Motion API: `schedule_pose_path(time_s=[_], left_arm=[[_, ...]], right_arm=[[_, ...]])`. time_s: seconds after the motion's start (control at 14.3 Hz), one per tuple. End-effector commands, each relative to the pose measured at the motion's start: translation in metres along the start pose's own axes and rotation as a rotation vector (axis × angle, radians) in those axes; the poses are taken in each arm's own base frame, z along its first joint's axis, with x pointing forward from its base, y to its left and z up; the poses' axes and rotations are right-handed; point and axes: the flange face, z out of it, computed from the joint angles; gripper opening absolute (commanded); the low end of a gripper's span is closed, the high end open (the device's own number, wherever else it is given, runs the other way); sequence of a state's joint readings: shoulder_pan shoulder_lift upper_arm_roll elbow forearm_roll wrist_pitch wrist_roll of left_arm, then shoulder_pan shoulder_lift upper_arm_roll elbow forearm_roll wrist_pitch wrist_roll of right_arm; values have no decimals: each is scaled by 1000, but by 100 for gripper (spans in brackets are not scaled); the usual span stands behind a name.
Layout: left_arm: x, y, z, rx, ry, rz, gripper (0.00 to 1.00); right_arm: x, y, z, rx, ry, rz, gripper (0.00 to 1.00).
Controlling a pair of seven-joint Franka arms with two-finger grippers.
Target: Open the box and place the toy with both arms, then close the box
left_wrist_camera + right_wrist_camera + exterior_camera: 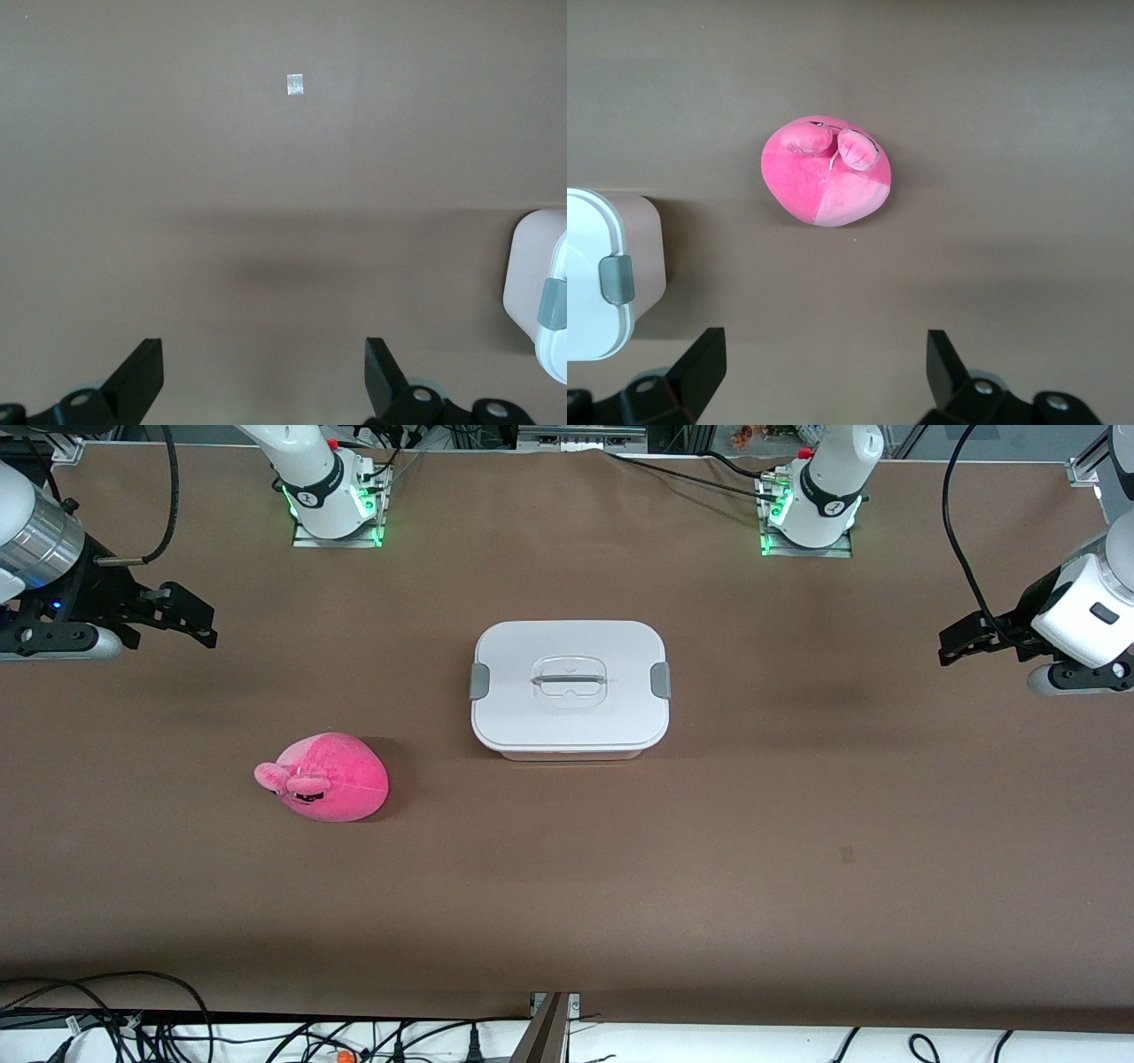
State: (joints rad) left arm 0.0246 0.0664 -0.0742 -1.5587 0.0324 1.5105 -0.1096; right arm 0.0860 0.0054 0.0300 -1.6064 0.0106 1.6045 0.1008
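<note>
The box (570,688) sits in the middle of the table with its white lid on, a grey clip at each end and a clear recessed handle on top. One clipped end of the box (542,299) shows in the left wrist view, the other end of the box (607,270) in the right wrist view. The pink plush toy (326,777) lies on the table nearer the front camera, toward the right arm's end; the toy (827,172) lies apart from the box. My left gripper (952,646) hangs open over bare table at its end. My right gripper (199,624) hangs open at the other end, holding nothing.
The brown table cover (709,850) spreads wide around the box and toy. A small pale square mark (295,83) lies on it. Both arm bases (332,496) stand at the edge farthest from the front camera. Cables run along the near edge (266,1036).
</note>
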Motion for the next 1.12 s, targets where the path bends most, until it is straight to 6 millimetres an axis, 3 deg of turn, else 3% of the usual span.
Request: schedule_pose_path(time_s=[0.0, 0.14, 0.35, 0.42, 0.56, 0.7, 0.84, 0.91, 1.05], left_arm=[[-3, 19, -2, 10, -36, 40, 100], [-11, 41, 1, 17, -76, 85, 100], [-24, 93, -1, 14, -80, 232, 100], [-29, 118, 2, 12, -83, 324, 100], [-35, 157, 10, 1, -98, 435, 100], [-34, 192, 36, -17, -146, 619, 100], [-33, 242, 61, -82, -195, 780, 100], [-31, 265, 80, -134, -232, 824, 100], [-29, 307, 97, -189, -182, 891, 100]], right_arm=[[1, -2, -8, 5, 5, -9, 100], [1, -2, -8, 10, 8, 1, 100], [4, -2, -9, 15, 27, 2, 100], [6, -2, -8, 16, 35, 0, 100], [26, -3, 15, 14, 41, -11, 100], [27, -3, 16, 19, 44, -11, 100], [28, 0, 16, 13, 48, -8, 100], [27, -1, 14, 19, 50, -8, 100], [27, -4, 14, 10, 51, -16, 100]])
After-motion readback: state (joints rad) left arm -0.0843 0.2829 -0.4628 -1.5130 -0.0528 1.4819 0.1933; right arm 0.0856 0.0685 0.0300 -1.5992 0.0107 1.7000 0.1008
